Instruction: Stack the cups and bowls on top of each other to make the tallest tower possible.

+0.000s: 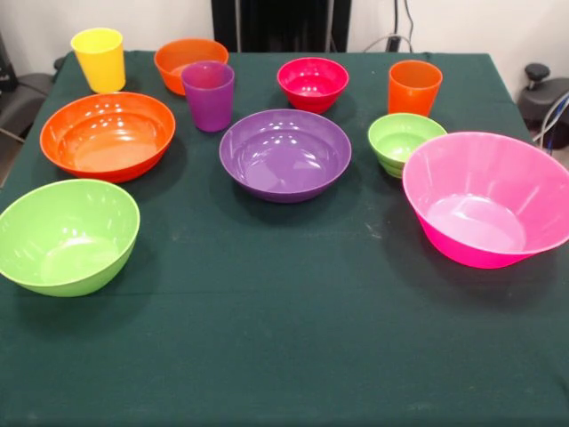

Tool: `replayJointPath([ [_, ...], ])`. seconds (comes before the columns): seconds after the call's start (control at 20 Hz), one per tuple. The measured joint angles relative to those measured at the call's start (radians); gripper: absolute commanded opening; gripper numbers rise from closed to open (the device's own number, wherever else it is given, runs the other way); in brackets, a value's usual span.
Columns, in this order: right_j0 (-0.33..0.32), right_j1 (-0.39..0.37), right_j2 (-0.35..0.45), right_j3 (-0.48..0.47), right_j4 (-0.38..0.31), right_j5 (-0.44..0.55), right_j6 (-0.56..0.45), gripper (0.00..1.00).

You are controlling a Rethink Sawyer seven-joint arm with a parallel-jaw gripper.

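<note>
All pieces stand apart and upright on the green tablecloth; there is no tower. A yellow cup (100, 59), a purple cup (208, 94) and an orange cup (414, 87) stand toward the far side. The small orange bowl (190, 61) and the small red-magenta bowl (313, 83) sit at the back. The small green bowl (404, 142) sits beside the huge pink bowl (489, 197). The large orange bowl (108, 135), purple bowl (285, 154) and lime green bowl (68, 235) are nearer. The gripper does not show.
The robot's black pedestal (281, 25) stands behind the table's far edge. The table's near half (284, 338) is bare green cloth. Dark equipment (544, 98) stands off the table at the right.
</note>
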Motion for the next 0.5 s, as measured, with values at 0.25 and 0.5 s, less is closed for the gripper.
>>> replayJointPath([
  [0.25, 0.001, -0.003, -0.004, -0.021, 0.0, 0.057, 0.007, 1.0],
  [0.5, 0.001, -0.003, -0.005, -0.05, 0.0, 0.122, 0.007, 1.0],
])
